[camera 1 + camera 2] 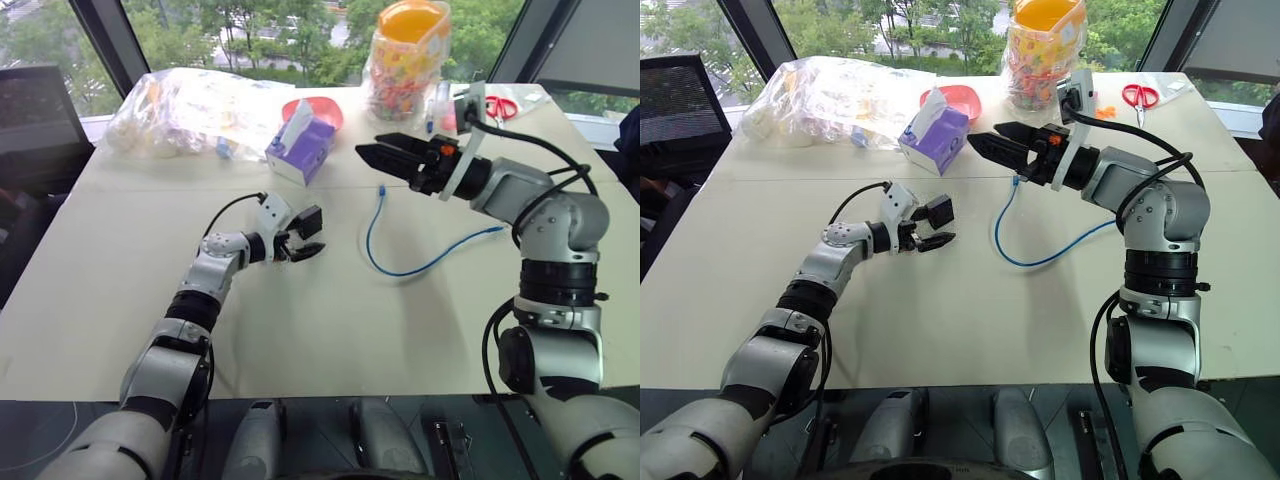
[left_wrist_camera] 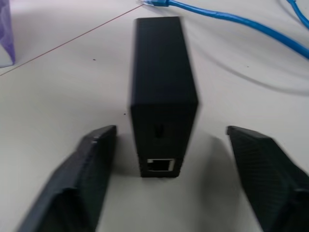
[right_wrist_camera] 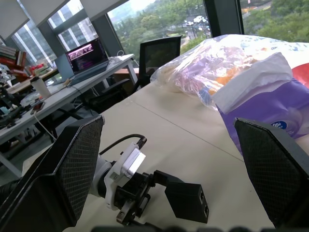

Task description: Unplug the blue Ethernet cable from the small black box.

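From my remote station I see the small black box [image 2: 161,104] standing on edge on the counter [image 1: 330,330], its empty port facing the left tool [image 1: 305,240]. That tool is spread wide, one finger to each side of the box with a clear gap on both, gripping nothing. The blue Ethernet cable [image 1: 420,262] lies loose on the counter in a curve between the two arms, both plugs free, well apart from the box. The right tool [image 1: 372,157] hangs above the counter near the purple tissue box [image 1: 302,148], fingers fully apart and empty.
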`<state>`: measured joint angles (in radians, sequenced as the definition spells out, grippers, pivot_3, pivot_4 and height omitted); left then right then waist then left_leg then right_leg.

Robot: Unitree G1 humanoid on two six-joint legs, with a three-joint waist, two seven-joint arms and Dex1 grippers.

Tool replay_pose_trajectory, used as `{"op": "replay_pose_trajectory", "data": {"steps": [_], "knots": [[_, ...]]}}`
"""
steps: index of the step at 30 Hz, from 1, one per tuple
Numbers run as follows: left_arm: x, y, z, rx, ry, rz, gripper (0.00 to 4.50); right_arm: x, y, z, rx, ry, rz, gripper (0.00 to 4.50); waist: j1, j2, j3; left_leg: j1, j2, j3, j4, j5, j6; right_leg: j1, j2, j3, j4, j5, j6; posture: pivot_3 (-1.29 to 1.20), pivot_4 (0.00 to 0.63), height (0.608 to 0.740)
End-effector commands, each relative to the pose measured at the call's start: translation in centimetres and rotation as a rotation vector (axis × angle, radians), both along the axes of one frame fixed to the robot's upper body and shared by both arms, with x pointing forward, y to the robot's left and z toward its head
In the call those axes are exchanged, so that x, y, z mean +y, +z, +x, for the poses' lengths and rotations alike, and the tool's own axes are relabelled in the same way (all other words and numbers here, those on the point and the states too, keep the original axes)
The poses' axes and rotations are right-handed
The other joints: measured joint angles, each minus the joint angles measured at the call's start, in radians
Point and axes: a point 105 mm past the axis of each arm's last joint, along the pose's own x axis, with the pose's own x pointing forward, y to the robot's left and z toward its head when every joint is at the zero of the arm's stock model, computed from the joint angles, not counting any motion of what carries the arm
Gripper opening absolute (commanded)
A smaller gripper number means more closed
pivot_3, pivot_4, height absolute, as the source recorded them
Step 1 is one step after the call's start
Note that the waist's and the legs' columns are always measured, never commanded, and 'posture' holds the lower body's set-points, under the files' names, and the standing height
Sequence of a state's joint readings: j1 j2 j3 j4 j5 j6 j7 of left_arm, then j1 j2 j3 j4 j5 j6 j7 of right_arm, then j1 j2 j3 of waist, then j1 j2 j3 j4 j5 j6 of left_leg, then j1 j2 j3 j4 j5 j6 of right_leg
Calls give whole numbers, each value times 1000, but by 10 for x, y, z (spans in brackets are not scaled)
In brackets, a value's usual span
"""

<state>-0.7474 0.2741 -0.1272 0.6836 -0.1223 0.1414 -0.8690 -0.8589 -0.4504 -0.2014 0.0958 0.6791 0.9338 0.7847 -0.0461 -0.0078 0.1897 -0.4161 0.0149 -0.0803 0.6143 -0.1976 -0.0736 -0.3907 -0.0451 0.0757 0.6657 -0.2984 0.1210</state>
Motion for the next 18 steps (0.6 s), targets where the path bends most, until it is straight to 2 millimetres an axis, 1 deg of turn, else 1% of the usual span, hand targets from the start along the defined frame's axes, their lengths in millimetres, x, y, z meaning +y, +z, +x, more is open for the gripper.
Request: {"op": "replay_pose_trajectory", "data": {"steps": [1, 4, 6, 8, 10, 13, 16, 18], "knots": [[12, 6, -2, 10, 20, -18, 4437, 1, 11, -4, -50, 24, 9, 4500, -1, 0, 0, 0, 0, 0, 0, 0, 0, 0, 0, 0, 0, 0, 0, 0, 150, 740], [22, 14, -8, 3, 20, -27, 4437, 1, 10, -6, -51, 43, -4, 4500, -3, 0, 0, -1, 0, 0, -2, 0, 0, -2, 0, 0, 0, 0, 0, 0, 150, 740], [35, 20, -14, -11, 33, -27, 4437, -1, 7, -8, -51, 58, -37, 4500, -2, 0, 0, -3, 0, 0, -3, 0, 0, -4, 0, 0, 0, 0, 0, 0, 150, 740], [47, 27, -21, -24, 45, -30, 4437, -4, -1, -11, -53, 69, -98, 4500, -1, 0, 0, -6, 0, 0, -3, 0, 0, -7, 0, 0, 0, 0, 0, 0, 150, 740], [59, 35, -30, -39, 62, -37, 4437, -10, -19, -15, -27, 81, -189, 4500, 1, 0, 0, -7, 0, 0, -3, 0, 0, -8, -1, 0, -1, 0, 0, 0, 150, 740], [74, 46, -45, -57, 93, -53, 4437, -24, -42, -21, -5, 80, -286, 4500, 6, 0, 0, -9, 0, 0, -2, 0, 0, -8, -1, -1, -2, 0, 0, 0, 150, 740], [86, 56, -63, -61, 126, -71, 4437, -46, -61, -24, 41, 41, -345, 4500, 4, 0, 1, -9, 0, 0, -1, 0, 0, -7, -1, -1, -2, 0, 0, 0, 150, 740], [91, 59, -72, -48, 145, -78, 4437, -59, -69, -27, 57, 26, -391, 4500, 3, -1, 1, -9, 0, 0, -1, 0, 0, -7, -1, -1, -2, 0, 0, 0, 150, 740]]}}
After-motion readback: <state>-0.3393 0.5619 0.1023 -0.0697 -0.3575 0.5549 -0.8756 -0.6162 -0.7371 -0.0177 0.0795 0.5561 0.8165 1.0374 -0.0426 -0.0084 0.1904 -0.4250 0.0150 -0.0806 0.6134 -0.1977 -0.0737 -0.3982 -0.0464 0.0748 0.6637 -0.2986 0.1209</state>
